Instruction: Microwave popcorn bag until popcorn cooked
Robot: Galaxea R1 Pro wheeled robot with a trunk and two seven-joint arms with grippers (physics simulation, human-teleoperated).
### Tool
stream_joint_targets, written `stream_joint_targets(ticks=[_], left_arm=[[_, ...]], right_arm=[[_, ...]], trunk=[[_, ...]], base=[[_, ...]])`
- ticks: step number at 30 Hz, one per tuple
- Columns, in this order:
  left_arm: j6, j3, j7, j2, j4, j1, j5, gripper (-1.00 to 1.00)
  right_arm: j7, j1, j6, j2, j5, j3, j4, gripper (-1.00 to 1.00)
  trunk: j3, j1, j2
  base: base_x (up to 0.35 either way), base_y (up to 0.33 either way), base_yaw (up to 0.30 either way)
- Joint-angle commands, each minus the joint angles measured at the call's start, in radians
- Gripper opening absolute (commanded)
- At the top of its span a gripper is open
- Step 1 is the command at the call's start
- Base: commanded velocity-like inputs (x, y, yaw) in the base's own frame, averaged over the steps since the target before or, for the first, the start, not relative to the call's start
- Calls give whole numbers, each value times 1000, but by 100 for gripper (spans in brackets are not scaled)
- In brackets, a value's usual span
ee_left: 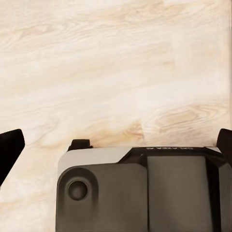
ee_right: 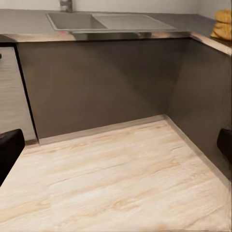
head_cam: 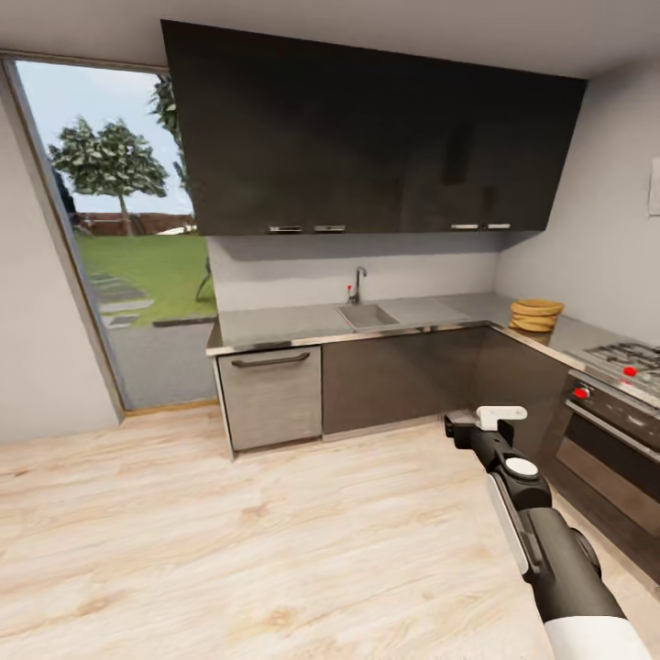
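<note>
the popcorn bag (head_cam: 536, 315) sits on the countertop (head_cam: 417, 313) at the right of the frame, and the right gripper (ee_right: 116, 145) hangs wide open and empty above the floor (head_cam: 229, 532).

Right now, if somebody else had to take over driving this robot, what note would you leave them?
Right gripper: open and empty, held out toward the corner of the dark cabinets.
Left gripper: open and empty, pointing down at the wooden floor.
Popcorn bag: sitting untouched on the countertop at the corner, right of the sink and before the gas hob.
Done: nothing beyond reaching the kitchen.
Left: drive closer, pick up the bag, find the microwave, put the bag in, heat it.
</note>
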Motion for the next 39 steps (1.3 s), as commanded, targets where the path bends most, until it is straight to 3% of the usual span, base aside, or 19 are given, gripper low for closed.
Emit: stream_joint_targets(ticks=[1, 9, 21, 30, 37, 39], left_arm=[[-4, 1, 0, 0, 1, 0, 0, 100], [-5, -3, -2, 2, 1, 6, -7, 100], [-6, -6, -2, 1, 1, 8, -6, 100], [-6, -6, -2, 0, 1, 8, -7, 100], [-6, -5, -2, 0, 1, 8, -5, 100], [-6, -2, -2, 1, 1, 8, -4, 100]], right_arm=[[-3, 0, 6, 0, 2, -2, -1, 100], [-3, 0, 6, 0, 3, -5, -2, 100], [-3, 0, 6, -7, 3, -5, -2, 100], [-1, 1, 7, -33, 1, -5, -31, 100], [0, 2, 8, -38, -2, -6, -58, 100], [0, 2, 9, -39, -2, -28, -58, 100]], trunk=[[0, 0, -1], [0, 0, -1], [0, 0, -1], [0, 0, -1], [0, 0, -1], [0, 0, -1]], base=[[0, 0, -300], [37, 0, -300], [315, 0, -300], [31, 0, -300], [0, 0, -300], [0, 0, -300]])
